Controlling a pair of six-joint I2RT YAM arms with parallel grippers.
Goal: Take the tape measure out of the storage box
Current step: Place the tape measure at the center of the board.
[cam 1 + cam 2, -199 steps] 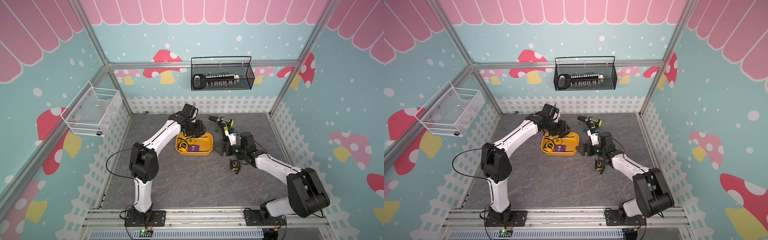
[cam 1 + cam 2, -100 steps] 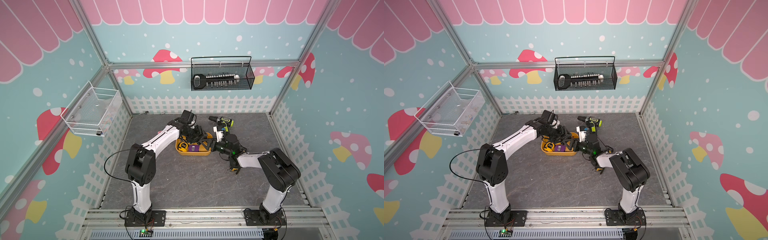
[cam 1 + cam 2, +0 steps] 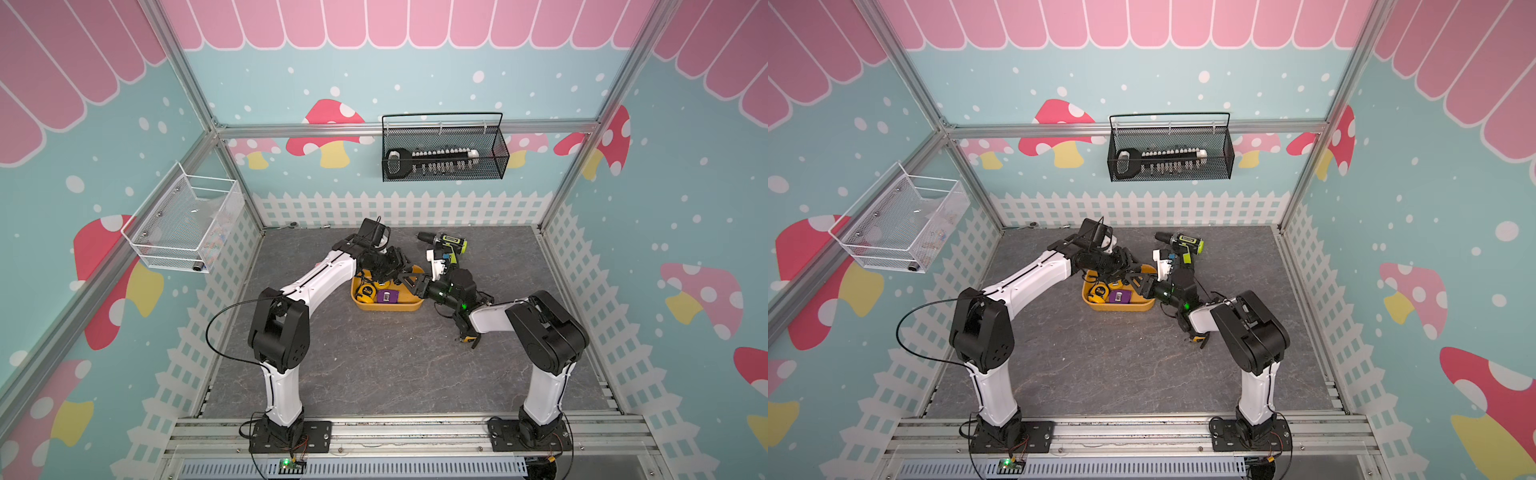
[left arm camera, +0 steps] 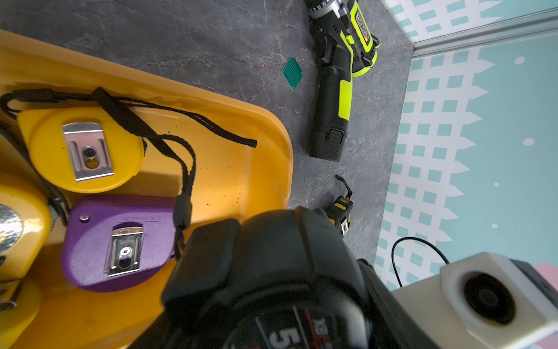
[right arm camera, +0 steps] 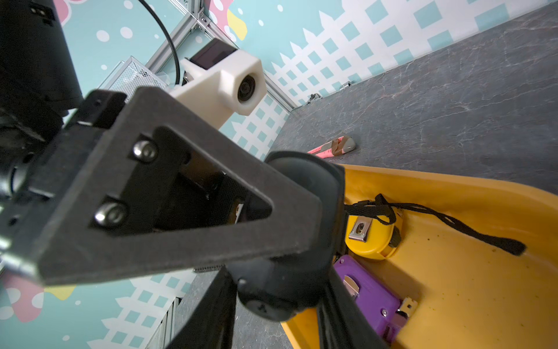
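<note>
Clamping black tape measure (image 4: 271, 272): left gripper (image 3: 397, 271), over storage box (image 3: 397, 308).

Both tools crowded the space over the storage box (image 3: 388, 308): left tool (image 3: 395, 268) from the left, right tool (image 3: 409, 283) across its right end, black tape measure (image 4: 271, 272) at their tips. Box floor at that end was bare but roofed over. Cordless drill (image 3: 446, 245) blocked the tabletop (image 3: 374, 365) just behind. Front tabletop lay open.
</note>
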